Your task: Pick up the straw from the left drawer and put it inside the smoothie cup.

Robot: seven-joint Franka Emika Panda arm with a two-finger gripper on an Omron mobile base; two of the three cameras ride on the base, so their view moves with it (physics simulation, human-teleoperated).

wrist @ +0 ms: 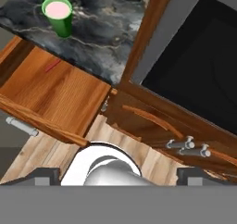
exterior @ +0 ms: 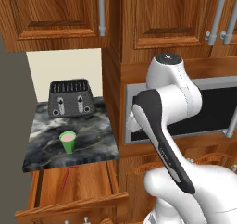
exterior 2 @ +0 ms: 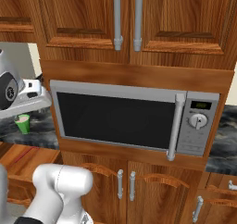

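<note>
Straw (exterior: 67, 175) lies flat on the wooden bottom of the open left drawer (exterior: 83, 190), toward its back, partly under the front edge of the desk (exterior: 92, 149). Left base view: smoothie cup (exterior: 68, 141) stands upright near that front edge, just above the straw's end. Toaster (exterior: 71, 97) sits at the back of the desk, well apart from the cup. Arm rises from lower right and blocks part of the microwave (exterior: 213, 107).

Right base view: cup (exterior 2: 22, 124) at far left, behind the arm. Straw (exterior 2: 22, 154) shows as a thin red line in the drawer (exterior 2: 32, 165) below. Microwave (exterior 2: 134, 119) is shut, with 2 cabinet doors above it.

Hand view: cup (wrist: 58, 16) at upper left on the desk (wrist: 106, 28). Straw (wrist: 52, 65) shows as a short red streak in the drawer (wrist: 65, 98), beneath the desk edge. Fingertips of the hand are not distinguishable here, so I cannot tell how far it is open; nothing seen in its hold.
</note>
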